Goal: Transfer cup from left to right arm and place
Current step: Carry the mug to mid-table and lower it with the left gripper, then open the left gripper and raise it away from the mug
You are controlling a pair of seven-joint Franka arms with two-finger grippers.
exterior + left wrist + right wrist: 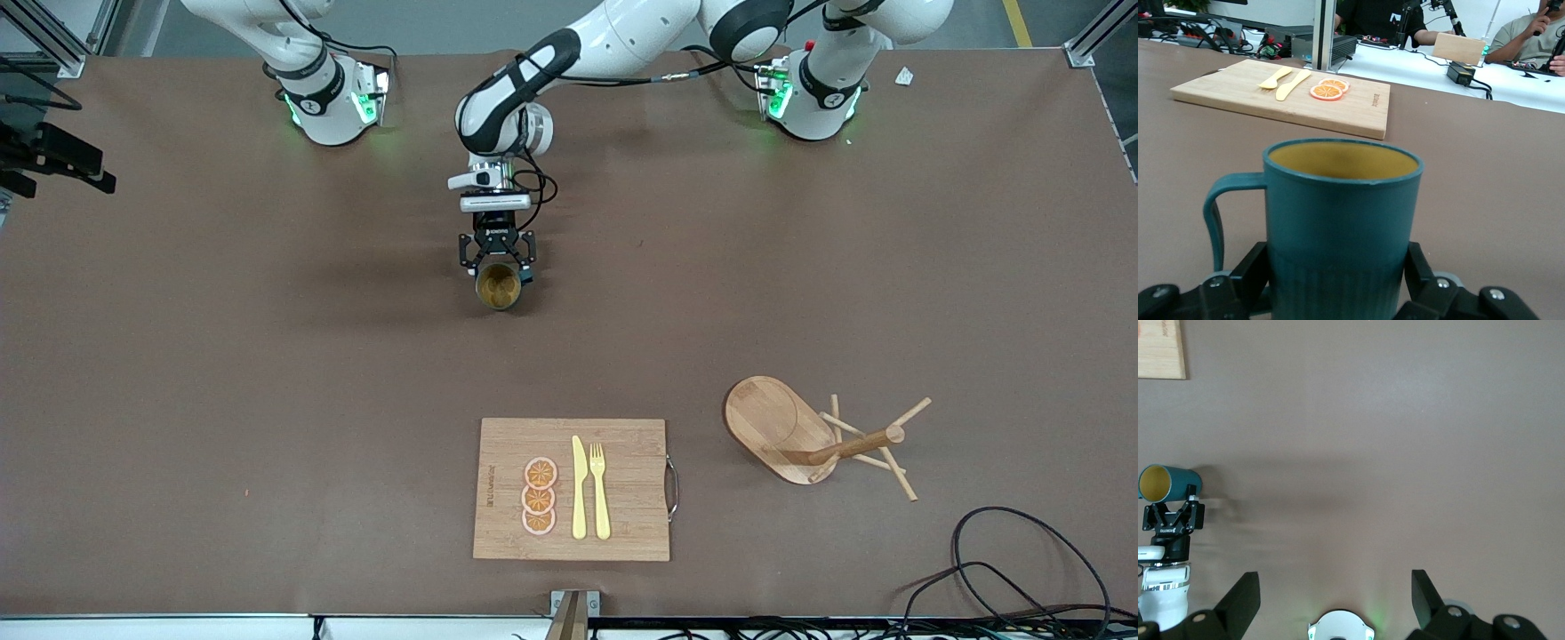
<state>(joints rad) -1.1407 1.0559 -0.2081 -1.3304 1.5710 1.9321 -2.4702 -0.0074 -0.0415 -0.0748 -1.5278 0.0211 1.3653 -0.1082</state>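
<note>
The cup [499,286], dark teal with ribbed sides and a tan-yellow inside, is held by my left gripper [498,265] over the middle of the table. In the left wrist view the fingers [1255,265] press on both sides of the cup's lower ribbed body [1341,220], and the loop handle sticks out to one side. My right gripper [1333,579] is open and empty, high over bare table near its own base; it is at the left edge of the front view. The right wrist view shows the cup [1168,483] and the left gripper [1171,515] farther off.
A bamboo cutting board [631,444] near the front edge carries three orange slices [539,496], a yellow knife [579,489] and a yellow fork [600,489]. A wooden mug tree [800,436] stands upright toward the left arm's end. Black cables [1022,569] lie at that near corner.
</note>
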